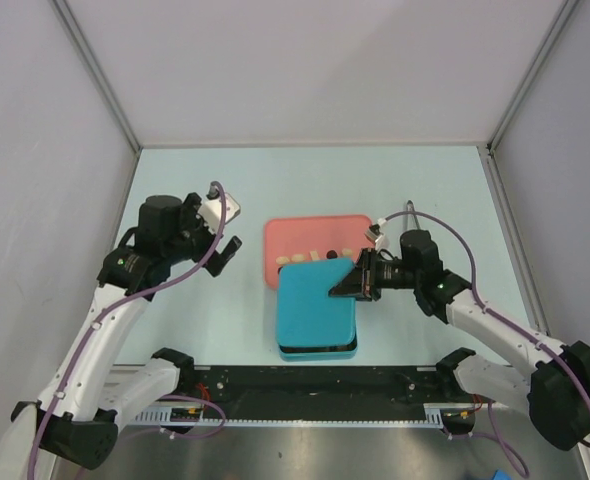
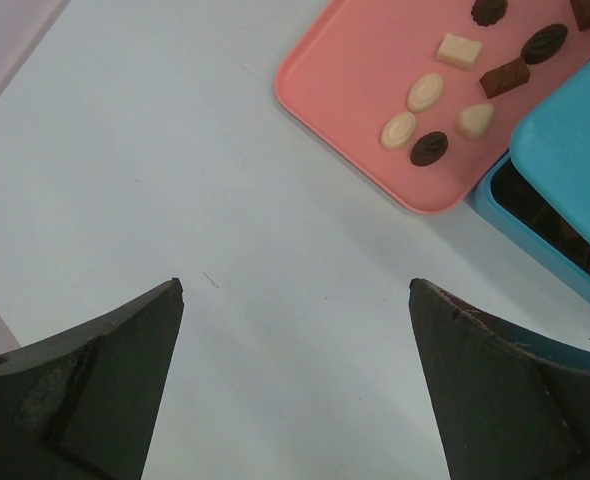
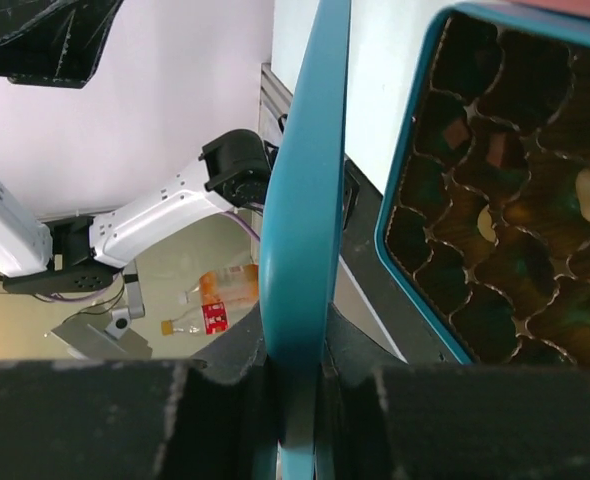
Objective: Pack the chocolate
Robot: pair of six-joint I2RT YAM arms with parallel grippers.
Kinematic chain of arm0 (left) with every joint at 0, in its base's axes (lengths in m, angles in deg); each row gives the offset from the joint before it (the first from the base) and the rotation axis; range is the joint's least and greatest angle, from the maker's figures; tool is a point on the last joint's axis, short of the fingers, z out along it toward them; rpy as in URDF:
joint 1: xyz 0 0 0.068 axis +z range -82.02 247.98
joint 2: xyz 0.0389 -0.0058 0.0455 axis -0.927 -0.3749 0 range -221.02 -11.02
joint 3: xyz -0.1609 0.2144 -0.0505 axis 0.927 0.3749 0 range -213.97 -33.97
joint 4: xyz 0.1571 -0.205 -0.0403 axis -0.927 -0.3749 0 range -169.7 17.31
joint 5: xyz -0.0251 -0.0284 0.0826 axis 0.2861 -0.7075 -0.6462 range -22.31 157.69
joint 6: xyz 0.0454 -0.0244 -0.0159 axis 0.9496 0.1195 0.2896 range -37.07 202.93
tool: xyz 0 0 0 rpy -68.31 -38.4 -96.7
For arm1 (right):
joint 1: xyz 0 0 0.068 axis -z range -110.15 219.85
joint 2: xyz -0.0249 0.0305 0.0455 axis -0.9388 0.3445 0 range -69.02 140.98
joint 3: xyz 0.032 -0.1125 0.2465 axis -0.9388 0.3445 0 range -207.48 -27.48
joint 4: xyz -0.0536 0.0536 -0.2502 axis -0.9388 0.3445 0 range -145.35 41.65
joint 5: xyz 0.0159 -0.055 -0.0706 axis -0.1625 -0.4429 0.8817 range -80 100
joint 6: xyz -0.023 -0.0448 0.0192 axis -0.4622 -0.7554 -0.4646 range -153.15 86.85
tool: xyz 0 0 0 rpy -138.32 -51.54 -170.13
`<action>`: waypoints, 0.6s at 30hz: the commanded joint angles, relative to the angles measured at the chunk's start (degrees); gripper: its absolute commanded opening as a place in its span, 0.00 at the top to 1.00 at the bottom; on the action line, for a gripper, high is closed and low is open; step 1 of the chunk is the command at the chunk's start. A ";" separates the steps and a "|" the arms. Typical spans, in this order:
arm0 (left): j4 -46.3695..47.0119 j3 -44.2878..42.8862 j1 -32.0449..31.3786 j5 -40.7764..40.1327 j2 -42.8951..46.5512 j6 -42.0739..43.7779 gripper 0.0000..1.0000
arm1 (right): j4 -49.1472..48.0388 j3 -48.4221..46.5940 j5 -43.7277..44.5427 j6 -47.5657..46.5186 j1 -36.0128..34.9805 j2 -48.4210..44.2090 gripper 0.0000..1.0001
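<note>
A pink tray lies on the pale bench; just beside its near edge sits a teal box, lid raised above it.

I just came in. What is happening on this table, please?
A robot is packing chocolates, and several of them lie on the pink tray. The right gripper is shut on the edge of a teal lid and holds it over the teal box. The box is not closed: its compartments show, a few with pieces inside. The left gripper is open and empty, hovering over the table beside the tray.
</note>
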State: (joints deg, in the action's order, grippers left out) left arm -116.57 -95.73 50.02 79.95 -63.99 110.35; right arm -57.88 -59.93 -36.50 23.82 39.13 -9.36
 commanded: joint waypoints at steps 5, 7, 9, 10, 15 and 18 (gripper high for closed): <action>1.16 1.81 0.29 2.95 1.99 1.32 0.00 | -8.29 4.76 2.91 3.85 -0.39 -0.51 1.00; 0.90 1.90 0.29 3.04 2.08 1.49 0.00 | -8.20 5.46 3.61 3.68 -0.39 0.02 1.00; 0.73 1.99 0.29 3.39 2.26 1.50 0.00 | -6.37 5.64 4.31 2.63 -0.31 0.02 1.00; 0.72 2.08 0.29 3.48 2.17 1.58 0.00 | -5.57 5.64 4.84 2.18 -0.39 0.11 1.00; 0.81 3.04 0.38 3.57 2.43 1.94 0.00 | 0.48 5.64 5.89 1.04 -0.39 0.63 0.84; 0.72 3.40 0.29 3.75 2.52 2.37 0.00 | 4.78 5.55 6.16 -0.19 -0.31 0.37 0.49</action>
State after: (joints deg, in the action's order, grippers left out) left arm -116.64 -92.98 50.02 81.98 -62.57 111.51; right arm -58.21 -53.87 -31.08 25.55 38.80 -8.79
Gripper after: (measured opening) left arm 0.996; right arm 0.360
